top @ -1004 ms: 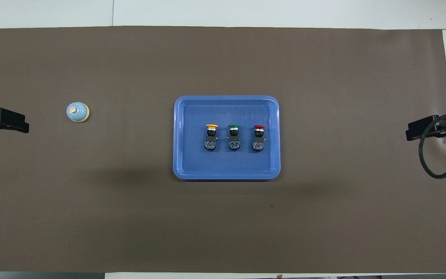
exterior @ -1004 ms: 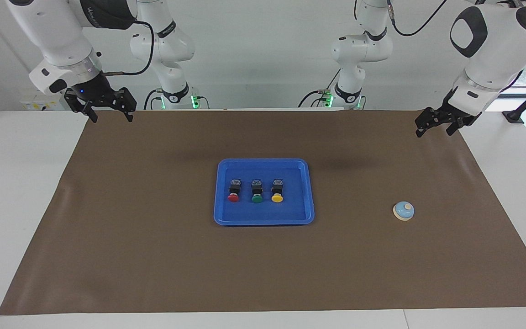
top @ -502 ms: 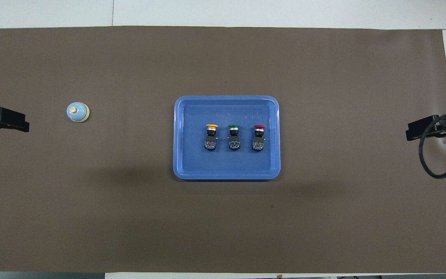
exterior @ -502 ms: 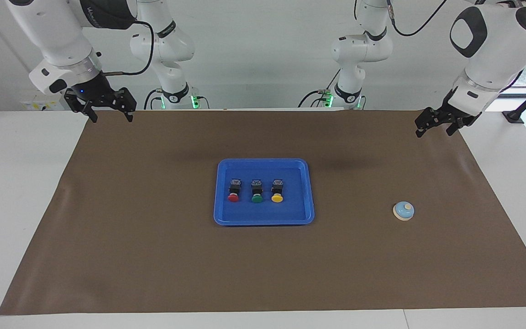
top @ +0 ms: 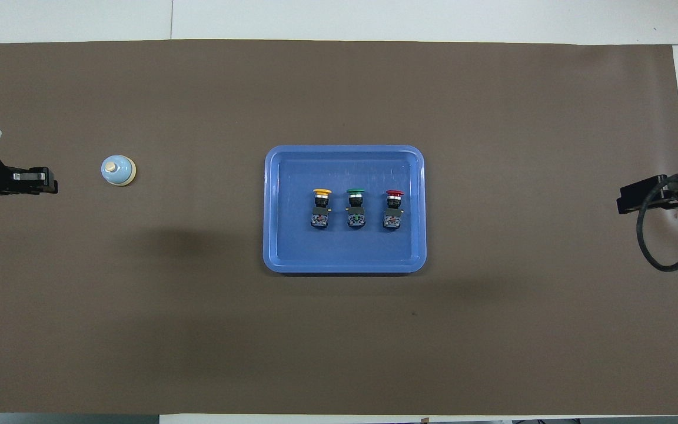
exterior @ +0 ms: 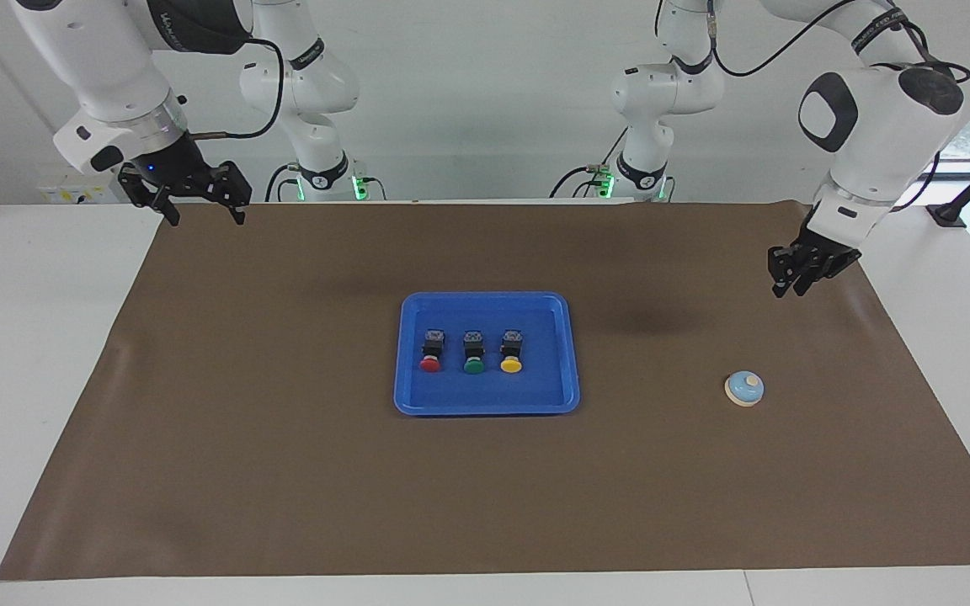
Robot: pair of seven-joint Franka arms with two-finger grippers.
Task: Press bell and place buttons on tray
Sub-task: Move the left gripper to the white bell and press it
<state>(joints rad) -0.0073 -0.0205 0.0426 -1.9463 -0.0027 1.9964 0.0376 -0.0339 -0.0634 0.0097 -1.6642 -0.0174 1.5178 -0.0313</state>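
The light-blue bell [exterior: 744, 389] [top: 118, 171] stands alone on the brown mat toward the left arm's end. The blue tray [exterior: 418, 404] [top: 271, 206] lies at mid-table. In it three buttons lie in a row: red [exterior: 430, 364], green [exterior: 474, 365] and yellow [exterior: 511, 364]. My left gripper [exterior: 788, 289] [top: 53, 181] hangs over bare mat, apart from the bell, its fingers part open and closing on nothing. My right gripper [exterior: 205, 219] waits open over the mat's edge at the right arm's end.
The brown mat [exterior: 283, 471] covers most of the white table [exterior: 30, 379]. The right arm's black cable [top: 651, 253] loops over the mat's edge in the overhead view.
My left arm has swung down and out over the mat toward the bell, and its fingers have partly closed from open. The right arm, bell, tray and buttons have not moved.
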